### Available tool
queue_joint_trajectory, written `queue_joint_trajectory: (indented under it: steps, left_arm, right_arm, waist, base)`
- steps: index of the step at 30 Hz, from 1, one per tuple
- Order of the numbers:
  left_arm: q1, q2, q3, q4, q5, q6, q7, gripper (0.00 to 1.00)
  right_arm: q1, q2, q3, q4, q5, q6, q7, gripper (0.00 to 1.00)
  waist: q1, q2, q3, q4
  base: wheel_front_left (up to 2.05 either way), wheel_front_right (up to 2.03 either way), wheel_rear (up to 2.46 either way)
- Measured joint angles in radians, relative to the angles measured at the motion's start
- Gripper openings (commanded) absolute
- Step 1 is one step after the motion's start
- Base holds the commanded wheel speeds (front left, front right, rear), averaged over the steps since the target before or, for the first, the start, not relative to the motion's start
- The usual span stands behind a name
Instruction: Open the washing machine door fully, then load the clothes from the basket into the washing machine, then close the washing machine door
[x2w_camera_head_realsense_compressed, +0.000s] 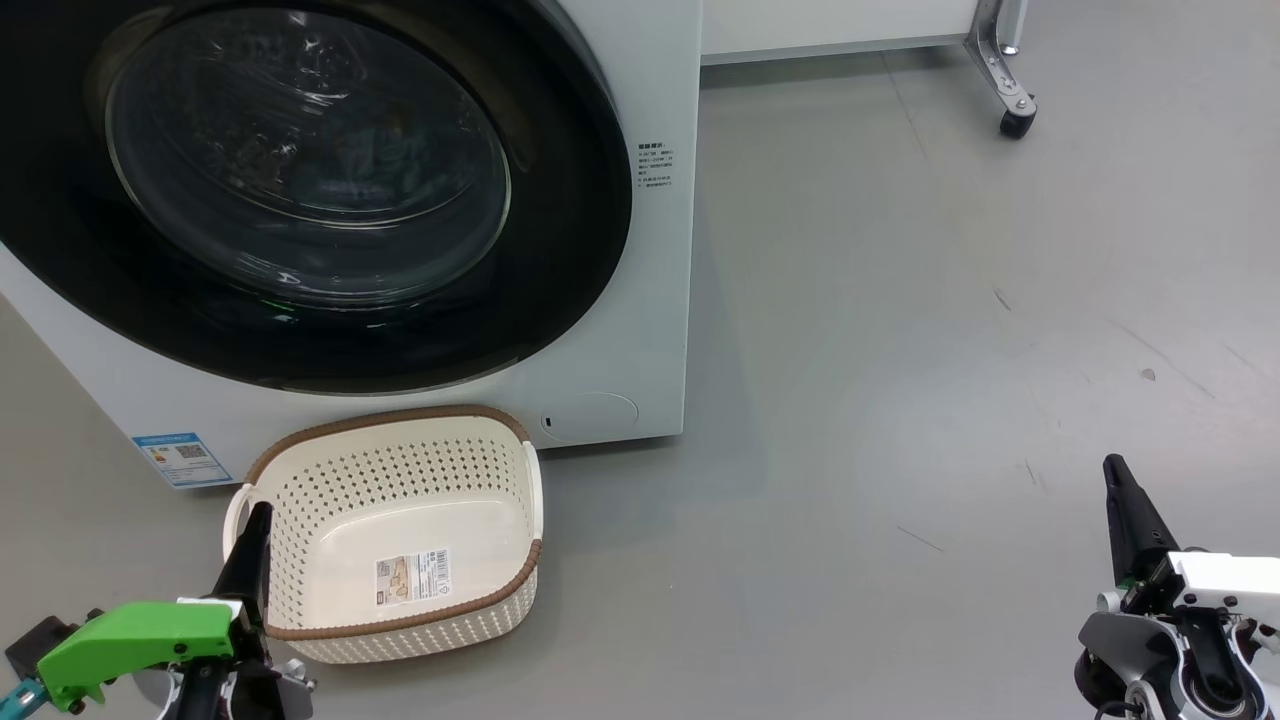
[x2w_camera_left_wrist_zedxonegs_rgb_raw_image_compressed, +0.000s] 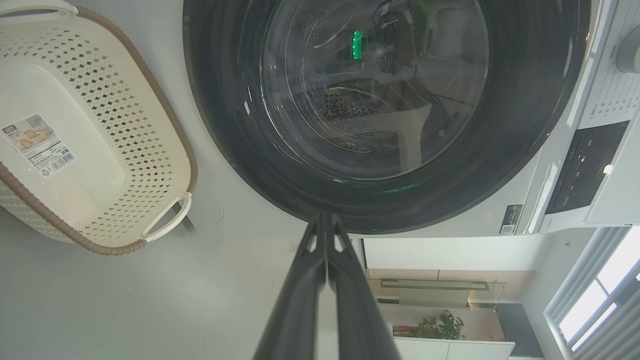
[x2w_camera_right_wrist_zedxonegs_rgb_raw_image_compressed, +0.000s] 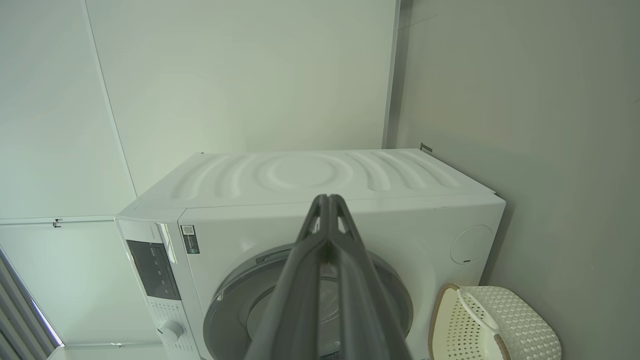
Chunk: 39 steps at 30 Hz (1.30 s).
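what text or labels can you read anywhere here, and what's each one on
Nothing can be read for sure.
Blue label, low on the washing machine: too small.
Grey print beside the washing machine door: blurred.
Barcode label on the basket floor: too small.
Control panel markings: blurred.

The washing machine door was rimmed in glossy, mirror-smooth black around a clear glass bowl streaked with reflections. The washing machine was cased in smooth white panelling with a soft sheen, and its top was pressed into shallow ripples. The basket was moulded in matt cream plastic, perforated, and edged with a brown woven-textured band. A paper label was stuck to its inner base. The floor was finished in matt grey and lightly scuffed.
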Motion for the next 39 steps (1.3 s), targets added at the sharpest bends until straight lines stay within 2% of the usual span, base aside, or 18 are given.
queue_joint_trajectory:
  steps: [39]
  left_arm:
    - [0.000, 0.000, 0.002, 0.000, 0.000, 0.000, 0.000, 0.00]
  right_arm:
    - [0.000, 0.004, -0.006, -0.001, -0.002, 0.005, 0.003, 0.00]
  waist:
    - [0.0000, 0.0000, 0.000, 0.000]
  base:
    - [0.00, 0.00, 0.00]
